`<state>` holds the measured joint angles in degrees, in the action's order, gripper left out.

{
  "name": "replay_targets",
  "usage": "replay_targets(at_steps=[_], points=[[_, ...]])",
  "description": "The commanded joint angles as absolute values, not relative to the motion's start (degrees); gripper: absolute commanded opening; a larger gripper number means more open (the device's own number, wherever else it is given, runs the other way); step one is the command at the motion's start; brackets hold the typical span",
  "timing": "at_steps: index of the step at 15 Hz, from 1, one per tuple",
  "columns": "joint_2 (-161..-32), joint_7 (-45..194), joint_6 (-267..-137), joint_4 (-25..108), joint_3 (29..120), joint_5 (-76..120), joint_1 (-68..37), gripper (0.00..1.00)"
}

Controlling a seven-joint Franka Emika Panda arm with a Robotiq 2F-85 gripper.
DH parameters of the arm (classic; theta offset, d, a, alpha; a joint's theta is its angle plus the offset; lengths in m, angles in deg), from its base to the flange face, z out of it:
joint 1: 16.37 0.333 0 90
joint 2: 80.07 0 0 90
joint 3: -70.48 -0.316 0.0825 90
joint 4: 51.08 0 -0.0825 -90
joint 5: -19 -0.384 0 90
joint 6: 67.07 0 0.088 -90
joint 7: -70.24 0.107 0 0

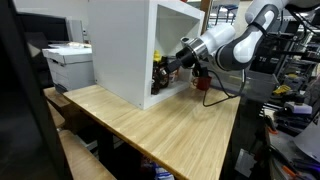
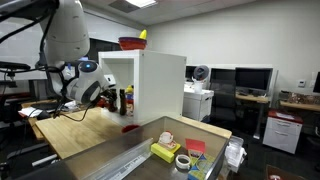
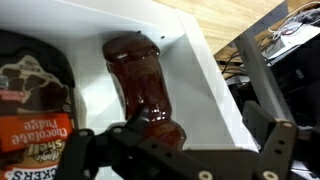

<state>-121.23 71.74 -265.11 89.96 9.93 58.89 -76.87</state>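
White cabinet (image 3: 205, 55), glossy reddish-brown squeeze bottle (image 3: 140, 80), end effector (image 3: 175, 145) spread wide

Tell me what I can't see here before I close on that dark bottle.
Wrist view: the dark bottle has its near end hidden behind the open gripper.
Wrist view: the chocolate fudge container is cut off by the left edge.
In both exterior views: the labels on what stands inside the white cabinet are too small to read.

The bottle (image 3: 140, 85) is glossy clear plastic over dark sauce. The white cabinet (image 1: 125, 50) looks smooth and matt. The surface (image 1: 170, 125) is pale wood with visible grain. The gripper (image 3: 180, 145) is matt black plastic.
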Motion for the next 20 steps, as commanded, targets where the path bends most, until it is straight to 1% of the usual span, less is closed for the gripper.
replay_targets(at_steps=[1,11,15,20], points=[[-123.43,70.8,-265.11,90.92,7.62,57.06,-78.35,1.0],[-128.16,69.92,-265.11,91.22,5.06,57.0,-80.25,1.0],[-122.83,71.99,-265.12,90.94,5.32,51.73,-80.59,1.0],[-124.8,71.12,-265.08,91.53,3.86,48.0,-80.74,1.0]])
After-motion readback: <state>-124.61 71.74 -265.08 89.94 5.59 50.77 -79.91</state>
